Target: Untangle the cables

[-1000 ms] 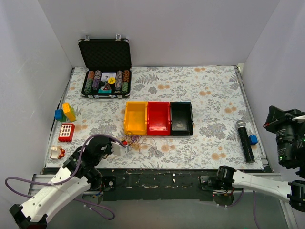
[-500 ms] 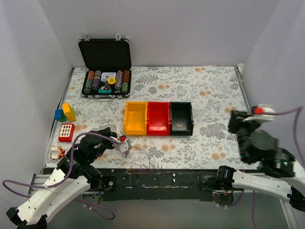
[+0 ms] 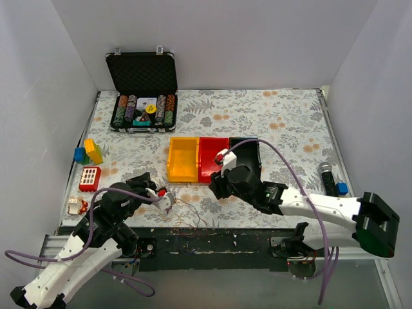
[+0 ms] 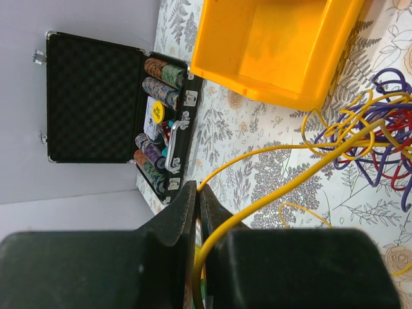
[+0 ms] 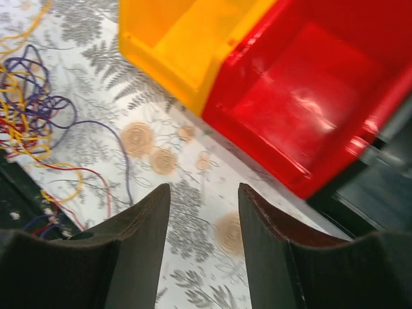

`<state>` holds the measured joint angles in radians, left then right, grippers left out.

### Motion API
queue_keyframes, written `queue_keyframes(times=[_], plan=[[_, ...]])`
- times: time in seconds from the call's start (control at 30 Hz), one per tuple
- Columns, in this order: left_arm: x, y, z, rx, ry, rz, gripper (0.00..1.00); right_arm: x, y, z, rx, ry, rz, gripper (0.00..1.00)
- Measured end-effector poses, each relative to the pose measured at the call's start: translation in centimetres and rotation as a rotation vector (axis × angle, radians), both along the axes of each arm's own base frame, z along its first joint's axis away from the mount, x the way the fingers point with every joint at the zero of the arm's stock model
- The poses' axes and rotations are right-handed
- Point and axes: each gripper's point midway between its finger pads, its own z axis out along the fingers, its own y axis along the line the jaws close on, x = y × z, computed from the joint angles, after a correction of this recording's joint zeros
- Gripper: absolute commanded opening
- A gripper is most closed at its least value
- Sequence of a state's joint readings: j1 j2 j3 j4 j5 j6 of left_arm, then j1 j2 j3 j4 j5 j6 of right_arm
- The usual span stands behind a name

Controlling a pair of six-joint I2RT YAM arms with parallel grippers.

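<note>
A floral table (image 3: 290,122) seen from above, with two robot arms reaching in from its near edge. The cables (image 3: 183,201) lie close to the near edge, left of centre, just in front of a yellow bin (image 3: 182,159). They form a loose knot of yellow, purple and red wire, with thin strands trailing toward the table's edge.

The left gripper (image 3: 164,196) sits at the left side of the knot. Its wrist view shows the jaws pressed together (image 4: 196,193) on a yellow strand (image 4: 277,193), which runs out toward the knot (image 4: 380,129).

The right gripper (image 3: 217,185) hovers just right of the cables, in front of the yellow and red bins (image 3: 214,159). Its fingers stand apart with nothing between them (image 5: 205,193), and only bare table shows in the gap. The knot (image 5: 26,96) sits off to the left of that view.

The step in hand looks like a second grasp. It would go best if the right gripper closed on a purple or red loop, not the held yellow one, and the arms then drew apart slowly and low, so that the thin wires slide free rather than tighten.
</note>
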<state>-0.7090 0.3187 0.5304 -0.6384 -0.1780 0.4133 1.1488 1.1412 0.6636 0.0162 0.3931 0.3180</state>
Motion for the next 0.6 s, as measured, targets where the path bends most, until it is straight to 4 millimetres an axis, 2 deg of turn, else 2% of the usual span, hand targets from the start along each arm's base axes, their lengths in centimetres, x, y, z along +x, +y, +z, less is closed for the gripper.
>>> queue_keyframes(times=[0.13,0.3,0.5,0.6], plan=[[-0.2,0.1,0.0,-0.025,-0.041,-0.008,0.0,-0.2,3.4,-1.2,0.096,0.084,0.108,0.56],[-0.6,0.4,-0.2,-0.033,-0.065,-0.013,0.0,-2.3,7.4,-3.4,0.172,0.186,0.277,0.56],[-0.5,0.3,0.2,-0.052,-0.079,-0.011,0.0,-3.9,9.5,-7.0,0.162,0.286,0.381,0.58],[-0.4,0.3,0.4,-0.06,-0.084,-0.01,0.0,-4.3,10.6,-8.0,0.155,0.312,0.415,0.6]])
